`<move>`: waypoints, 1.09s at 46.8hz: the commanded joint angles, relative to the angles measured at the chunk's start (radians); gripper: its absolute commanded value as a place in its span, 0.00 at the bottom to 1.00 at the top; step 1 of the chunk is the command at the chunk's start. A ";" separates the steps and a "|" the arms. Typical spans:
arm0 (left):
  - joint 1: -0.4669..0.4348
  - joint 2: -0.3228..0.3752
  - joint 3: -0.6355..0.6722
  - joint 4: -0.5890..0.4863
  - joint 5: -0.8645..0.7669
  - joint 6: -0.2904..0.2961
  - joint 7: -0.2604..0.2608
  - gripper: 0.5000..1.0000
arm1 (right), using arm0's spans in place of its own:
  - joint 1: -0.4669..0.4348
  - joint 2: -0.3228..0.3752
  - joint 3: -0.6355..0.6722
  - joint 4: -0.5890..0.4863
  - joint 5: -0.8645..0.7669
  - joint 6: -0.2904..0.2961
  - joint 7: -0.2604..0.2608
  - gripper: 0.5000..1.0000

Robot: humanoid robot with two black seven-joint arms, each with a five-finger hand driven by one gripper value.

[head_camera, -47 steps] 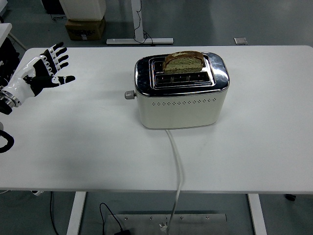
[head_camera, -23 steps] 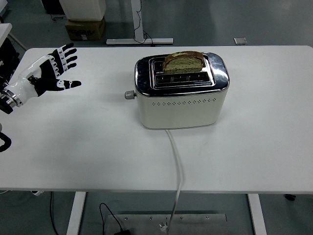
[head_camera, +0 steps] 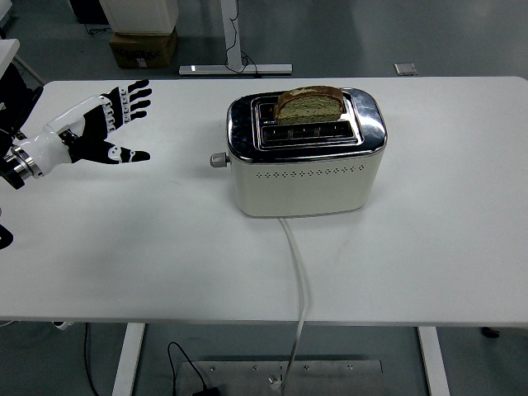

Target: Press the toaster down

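A cream and chrome toaster (head_camera: 305, 157) stands in the middle of the white table (head_camera: 124, 247). A slice of brown bread (head_camera: 309, 105) sticks up out of its far slot. A small grey lever knob (head_camera: 218, 160) juts from the toaster's left end. My left hand (head_camera: 103, 128) is at the left, above the table, with fingers spread and empty, well to the left of the knob. The right hand is out of view.
The toaster's white cord (head_camera: 299, 280) runs from its front face over the table's near edge to the floor. A cardboard box (head_camera: 144, 45) and a desk leg base (head_camera: 235, 68) stand on the floor beyond the table.
My left hand has moved right toward the toaster, still spread open. The toaster and bread have not moved.
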 commanded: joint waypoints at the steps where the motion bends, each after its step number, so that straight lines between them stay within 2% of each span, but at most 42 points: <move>1: -0.003 0.000 0.000 -0.020 0.027 0.000 0.000 1.00 | 0.000 0.000 0.000 0.000 -0.001 0.000 0.000 1.00; 16: -0.032 0.040 0.000 -0.079 0.057 -0.002 0.000 1.00 | 0.000 0.000 0.000 0.000 0.001 0.000 0.000 1.00; 35: -0.017 0.028 0.003 -0.116 0.301 -0.003 0.000 1.00 | 0.000 0.000 0.000 -0.001 0.001 0.000 0.000 1.00; 51: -0.018 0.020 0.044 -0.116 0.418 0.003 0.000 1.00 | 0.000 0.000 0.000 0.000 0.001 0.000 0.000 1.00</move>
